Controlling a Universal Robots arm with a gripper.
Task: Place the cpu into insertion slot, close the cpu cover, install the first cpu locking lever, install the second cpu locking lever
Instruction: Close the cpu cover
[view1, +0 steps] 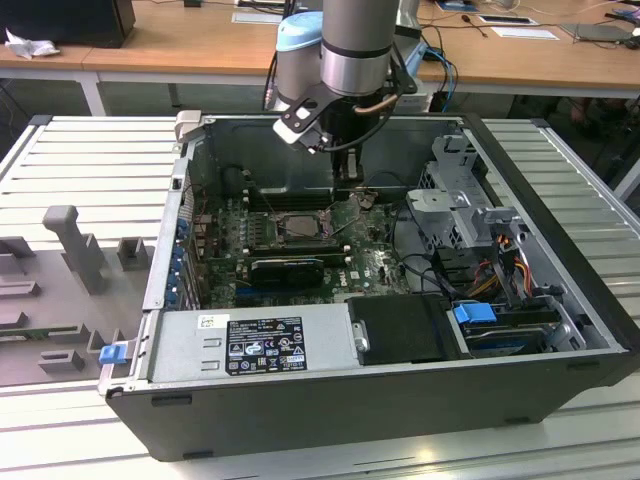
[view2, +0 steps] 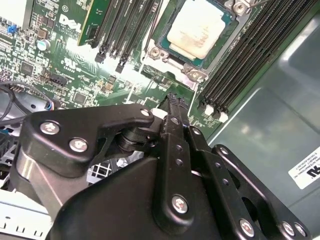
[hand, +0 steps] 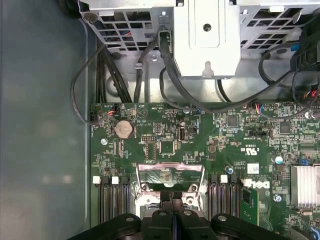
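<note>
The cpu lies grey face up in the insertion slot on the green motherboard. In the first wrist view the cpu cover, a silver frame with a cut-out centre, stands tilted up from the socket. My gripper is shut with nothing between its black fingers, and its tips sit right at the cover's edge. In the second wrist view the gripper hovers just beside the socket, a little off the cpu. The exterior view has the gripper hanging inside the open case, above the board.
Long black memory slots flank the socket on both sides. A grey drive cage and black cables lie beyond the board. A black graphics card and the power supply sit nearer the exterior view's front.
</note>
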